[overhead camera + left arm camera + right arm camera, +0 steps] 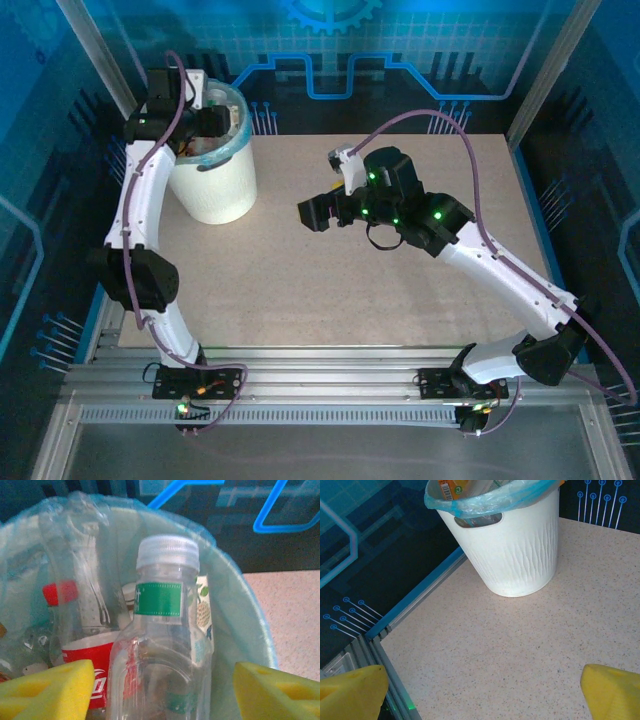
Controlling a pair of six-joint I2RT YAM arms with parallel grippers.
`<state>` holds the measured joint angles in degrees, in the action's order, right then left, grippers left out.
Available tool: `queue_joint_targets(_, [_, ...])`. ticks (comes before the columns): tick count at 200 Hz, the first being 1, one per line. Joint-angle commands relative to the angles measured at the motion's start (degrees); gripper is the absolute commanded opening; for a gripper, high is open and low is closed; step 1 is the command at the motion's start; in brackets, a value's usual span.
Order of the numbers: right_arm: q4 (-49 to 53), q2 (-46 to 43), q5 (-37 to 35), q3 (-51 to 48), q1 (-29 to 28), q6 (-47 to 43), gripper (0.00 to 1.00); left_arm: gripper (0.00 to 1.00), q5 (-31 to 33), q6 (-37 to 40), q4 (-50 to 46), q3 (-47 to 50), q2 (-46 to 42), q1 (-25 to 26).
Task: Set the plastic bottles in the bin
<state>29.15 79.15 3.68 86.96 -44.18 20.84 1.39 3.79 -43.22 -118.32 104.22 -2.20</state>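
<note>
The bin [215, 190], a white bucket lined with a pale blue-green bag, stands at the table's far left. My left gripper [215, 122] hangs over its mouth. In the left wrist view a clear bottle [167, 630] with a white cap and green neck label stands upright inside the bin [240, 625], between my left gripper's [162, 690] yellow pads [50, 687], with a gap on each side. Behind it lie other plastic bottles, one with a red label [87, 655]. My right gripper [312, 212] hovers open above mid-table, with nothing between its fingers [485, 690].
The speckled beige table [350, 290] stretches from the bin [520, 545] to the right edge. A metal rail and blue strip [415, 605] border the table's left side. Blue-patterned walls and frame posts [555, 70] enclose the cell.
</note>
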Motion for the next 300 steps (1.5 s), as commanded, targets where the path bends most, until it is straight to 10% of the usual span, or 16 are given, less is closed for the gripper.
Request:
queue_joint_targets(1, [0.6, 0.9, 1.2, 1.3, -0.1, 0.9, 1.0, 0.68, 1.5, -2.4, 1.9, -3.2, -2.7, -0.2])
queue_joint_targets(78, [2.2, 2.1, 1.2, 1.6, -0.3, 0.6, 1.0, 0.38, -1.0, -5.0, -3.5, 2.1, 2.2, -0.2])
queue_joint_targets(136, [2.5, 3.5, 2.3, 2.4, -0.3, 1.1, 0.99, 0.36, -0.4, -3.4, -3.8, 7.7, 1.7, -0.4])
queue_joint_targets(247, [3.9, 4.3, 2.4, 3.6, -0.7, 1.2, 0.99, 0.39, -5.0, -6.6, -3.2, 8.5, 3.2, -2.7])
queue_joint_targets(300, [3.9, 4.2, 1.7, 4.5, -1.0, 1.1, 0.99, 0.64, -6.0, -9.2, 0.2, 0.0, -4.6, -2.7])
